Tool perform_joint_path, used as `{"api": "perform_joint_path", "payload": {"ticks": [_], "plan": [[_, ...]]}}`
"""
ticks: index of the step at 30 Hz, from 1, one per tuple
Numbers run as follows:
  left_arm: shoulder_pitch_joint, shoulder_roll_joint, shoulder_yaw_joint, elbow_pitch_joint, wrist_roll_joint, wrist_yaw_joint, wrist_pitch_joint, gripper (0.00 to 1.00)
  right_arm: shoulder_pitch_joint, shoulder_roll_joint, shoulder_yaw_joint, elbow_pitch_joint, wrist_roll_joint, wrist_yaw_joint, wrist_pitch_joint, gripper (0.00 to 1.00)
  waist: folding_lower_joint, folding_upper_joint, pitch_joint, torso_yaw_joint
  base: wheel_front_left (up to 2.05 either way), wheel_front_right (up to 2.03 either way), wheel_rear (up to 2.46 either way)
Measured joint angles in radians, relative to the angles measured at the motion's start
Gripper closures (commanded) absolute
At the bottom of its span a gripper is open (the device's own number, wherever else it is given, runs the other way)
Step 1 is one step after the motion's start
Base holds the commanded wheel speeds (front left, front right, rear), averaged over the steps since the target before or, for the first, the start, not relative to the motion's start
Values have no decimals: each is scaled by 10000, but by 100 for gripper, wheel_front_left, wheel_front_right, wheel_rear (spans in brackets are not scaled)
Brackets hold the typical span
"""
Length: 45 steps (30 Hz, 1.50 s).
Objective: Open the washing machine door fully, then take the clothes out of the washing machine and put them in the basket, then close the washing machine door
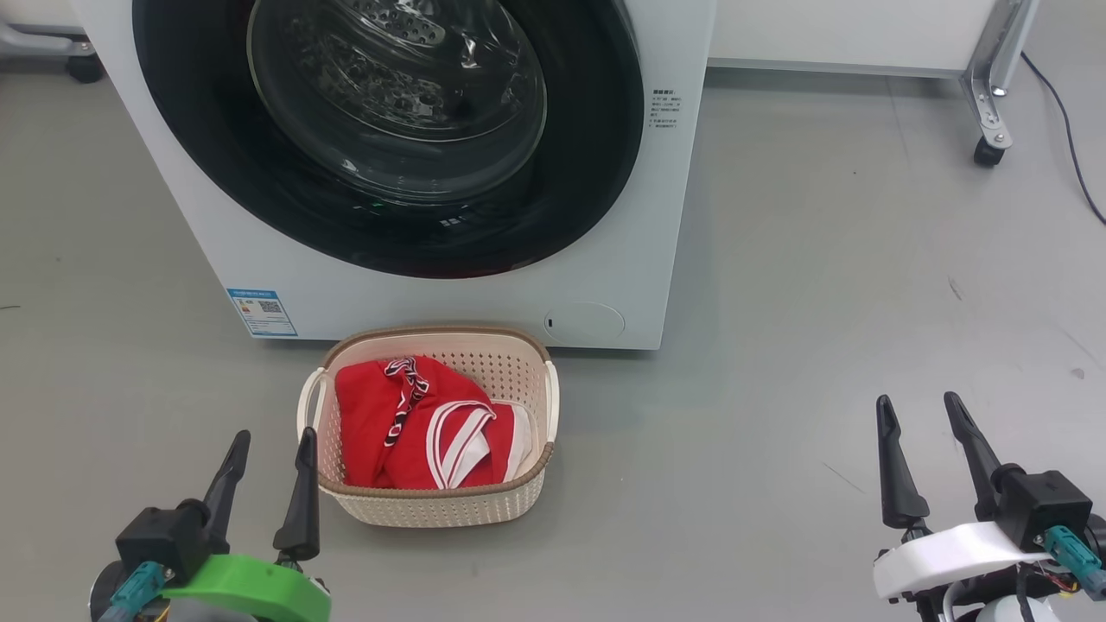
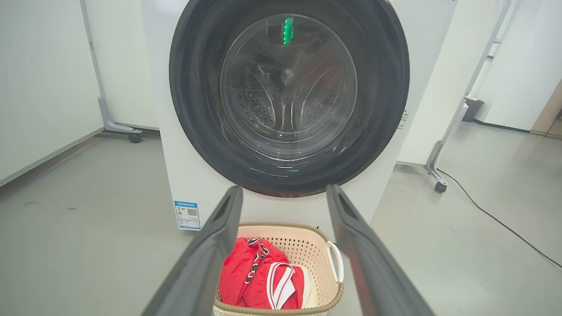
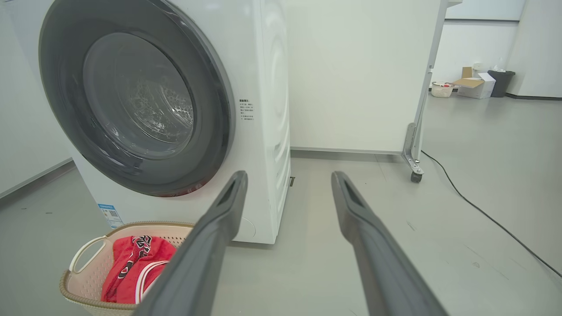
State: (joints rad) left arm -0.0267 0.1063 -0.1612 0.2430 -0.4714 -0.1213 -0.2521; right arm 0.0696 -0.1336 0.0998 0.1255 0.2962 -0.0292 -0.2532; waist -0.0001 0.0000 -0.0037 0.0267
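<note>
The clothes (image 1: pixel 406 423) lie bundled in the basket (image 1: pixel 441 505), red with white trim showing. The basket sits on the floor (image 1: pixel 821 302) just in front of the washing machine (image 1: pixel 665 216), below its lower front edge. The washing machine door (image 1: pixel 199 173) sits flush against the front. It looks shut, as far as I can judge, though glare on the glass keeps me from being sure the latch has caught. Through the window the drum looks bare.

My left fingers (image 1: pixel 302 492) hang spread and empty near the basket's left handle, touching nothing. My right fingers (image 1: pixel 896 475) are spread too, holding nothing, well apart from the machine over bare floor.

I judge the closing step done and the task at its end — the next move calls only for holding both arms back, or one gentle press on the door's rim if it proves unlatched.
</note>
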Motion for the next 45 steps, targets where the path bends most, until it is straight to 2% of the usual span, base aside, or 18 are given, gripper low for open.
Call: {"api": "perform_joint_path", "payload": {"ticks": [7, 13, 24, 45], "plan": [[56, -59, 117, -33, 58, 0, 0, 0, 262, 44, -35, -293, -73, -4, 0, 0, 0, 0, 21, -45, 0, 0, 0], [173, -59, -297, 121, 10, 0, 2, 0, 391, 61, -48, -514, -104, -10, 0, 0, 0, 0, 26, -76, 0, 0, 0], [187, -23, -472, 303, -59, 0, 2, 0, 592, 71, -130, -688, -176, -102, 0, 0, 0, 0, 25, -64, 0, 0, 0], [187, 63, -581, 286, -759, 0, 2, 0, 778, 150, -169, -802, -263, -104, 0, 0, 0, 0, 13, -48, 0, 0, 0]]}}
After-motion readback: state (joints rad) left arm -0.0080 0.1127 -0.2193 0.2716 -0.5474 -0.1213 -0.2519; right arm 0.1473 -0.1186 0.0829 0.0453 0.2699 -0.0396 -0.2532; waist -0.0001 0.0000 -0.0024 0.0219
